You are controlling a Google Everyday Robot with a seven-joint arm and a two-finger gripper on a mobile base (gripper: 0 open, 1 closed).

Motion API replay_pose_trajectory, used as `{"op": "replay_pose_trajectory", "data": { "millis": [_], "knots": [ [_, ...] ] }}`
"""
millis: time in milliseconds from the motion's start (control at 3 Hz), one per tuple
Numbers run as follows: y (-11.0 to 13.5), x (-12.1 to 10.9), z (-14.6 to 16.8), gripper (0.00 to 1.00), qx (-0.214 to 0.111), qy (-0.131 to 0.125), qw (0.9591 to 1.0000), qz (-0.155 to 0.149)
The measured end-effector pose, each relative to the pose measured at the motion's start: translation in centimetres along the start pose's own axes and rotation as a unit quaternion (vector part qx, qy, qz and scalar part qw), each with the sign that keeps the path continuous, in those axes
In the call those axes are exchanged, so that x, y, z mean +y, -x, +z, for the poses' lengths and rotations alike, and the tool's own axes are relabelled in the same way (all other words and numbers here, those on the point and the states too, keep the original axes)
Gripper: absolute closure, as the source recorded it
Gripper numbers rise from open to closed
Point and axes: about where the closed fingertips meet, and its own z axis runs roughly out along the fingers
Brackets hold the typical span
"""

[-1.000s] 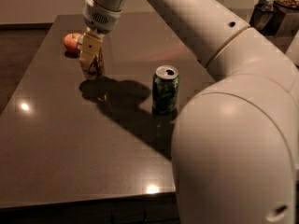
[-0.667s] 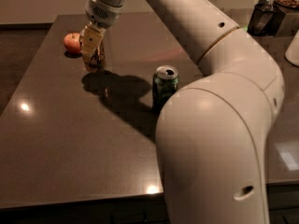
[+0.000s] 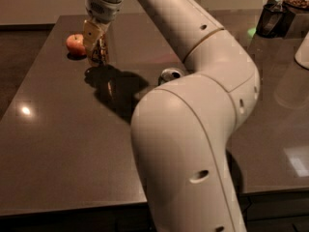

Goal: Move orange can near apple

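The red-orange apple (image 3: pixel 75 44) sits on the dark table (image 3: pixel 63 144) at the far left. The orange can (image 3: pixel 98 53) stands upright just right of the apple, a small gap between them. My gripper (image 3: pixel 95 45) comes down from above and is shut on the orange can, its pale fingers (image 3: pixel 90 35) covering the can's upper part. The can's base is at or just above the table top; I cannot tell which.
A green can (image 3: pixel 171 74) stands mid-table, mostly hidden behind my arm (image 3: pixel 203 129), only its silver top showing. A dark container (image 3: pixel 273 18) and a white object (image 3: pixel 303 52) are at the far right. The table's front edge runs along the bottom.
The gripper with the orange can has moved a little left and back, closer to the apple. My arm now covers most of the green can.
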Motion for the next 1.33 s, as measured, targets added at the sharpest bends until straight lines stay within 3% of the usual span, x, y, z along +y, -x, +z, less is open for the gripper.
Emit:
{"op": "replay_pose_trajectory", "data": {
  "millis": [333,667,1000,1333],
  "knots": [
    [0.7,-1.4,1.3,0.83,0.018,-0.015,0.9995,0.023],
    [1.5,-1.8,1.9,0.63,0.024,-0.022,0.9991,0.027],
    [2.5,-1.8,2.4,0.39,0.022,-0.023,0.9992,0.023],
    [2.8,-1.9,2.9,0.08,0.019,-0.024,0.9993,0.022]
  ]
}}
